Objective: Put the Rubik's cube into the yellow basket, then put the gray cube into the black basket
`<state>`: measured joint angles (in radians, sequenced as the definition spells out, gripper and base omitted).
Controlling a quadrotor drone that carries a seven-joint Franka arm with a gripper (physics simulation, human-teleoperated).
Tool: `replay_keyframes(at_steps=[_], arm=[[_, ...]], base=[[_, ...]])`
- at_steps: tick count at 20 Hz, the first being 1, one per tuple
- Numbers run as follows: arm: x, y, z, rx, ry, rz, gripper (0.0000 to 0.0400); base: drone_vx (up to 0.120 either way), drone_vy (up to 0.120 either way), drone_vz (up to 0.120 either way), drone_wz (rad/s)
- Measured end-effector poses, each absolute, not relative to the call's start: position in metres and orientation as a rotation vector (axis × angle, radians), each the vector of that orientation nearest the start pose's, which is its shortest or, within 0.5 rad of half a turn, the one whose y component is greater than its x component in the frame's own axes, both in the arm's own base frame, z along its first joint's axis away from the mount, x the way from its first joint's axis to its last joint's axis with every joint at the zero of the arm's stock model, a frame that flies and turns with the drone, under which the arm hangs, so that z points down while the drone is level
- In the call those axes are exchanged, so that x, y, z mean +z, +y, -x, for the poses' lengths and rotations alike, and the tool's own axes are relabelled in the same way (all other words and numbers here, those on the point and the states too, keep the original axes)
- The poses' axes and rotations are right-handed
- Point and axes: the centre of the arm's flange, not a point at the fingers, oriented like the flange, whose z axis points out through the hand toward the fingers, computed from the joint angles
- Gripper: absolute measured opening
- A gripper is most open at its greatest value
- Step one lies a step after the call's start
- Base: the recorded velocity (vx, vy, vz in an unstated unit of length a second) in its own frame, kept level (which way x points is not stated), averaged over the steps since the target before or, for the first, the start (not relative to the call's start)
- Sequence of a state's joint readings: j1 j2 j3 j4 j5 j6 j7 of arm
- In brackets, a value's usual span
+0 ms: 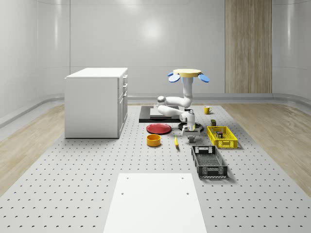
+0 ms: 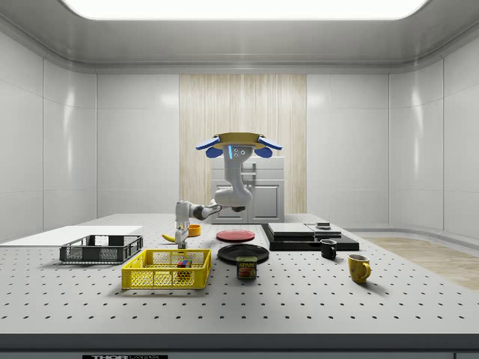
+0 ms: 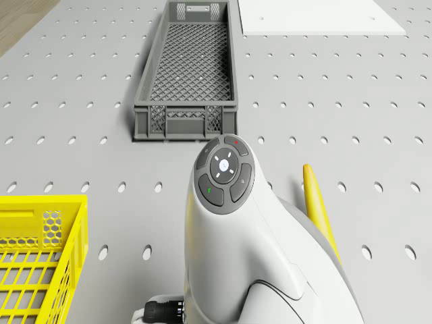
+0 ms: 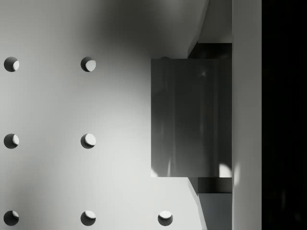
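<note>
I am hovering my arm [image 1: 188, 74] over the surface [image 1: 87, 184] with the gripper [image 1: 189, 130] lowered beside the yellow basket [image 1: 222, 137]. The wrist view is showing the gray cube [image 4: 191, 117] directly under the gripper, with finger parts bracketing two opposite faces; whether they are clamping, I cannot tell. I am judging it rigid, light, smooth-sided, so flat opposite faces suit. The black basket [image 1: 209, 162] is waiting nearby.

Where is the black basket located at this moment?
In the whole-scene view, the black basket rests on the perforated table at the lower right, just in front of the yellow basket and right of the white sheet.
</note>
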<state>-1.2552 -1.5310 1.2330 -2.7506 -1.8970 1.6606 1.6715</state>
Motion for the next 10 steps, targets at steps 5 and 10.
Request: replay_keyframes(at_steps=[5,10], arm=[[0.530,0.010,-0.333,0.786,-0.002,-0.001,0.0250],[0.512,0.010,-0.333,0.786,-0.002,-0.001,0.0250]], base=[[0.000,0.000,0.008,0.000],[0.000,0.000,0.120,0.000]])
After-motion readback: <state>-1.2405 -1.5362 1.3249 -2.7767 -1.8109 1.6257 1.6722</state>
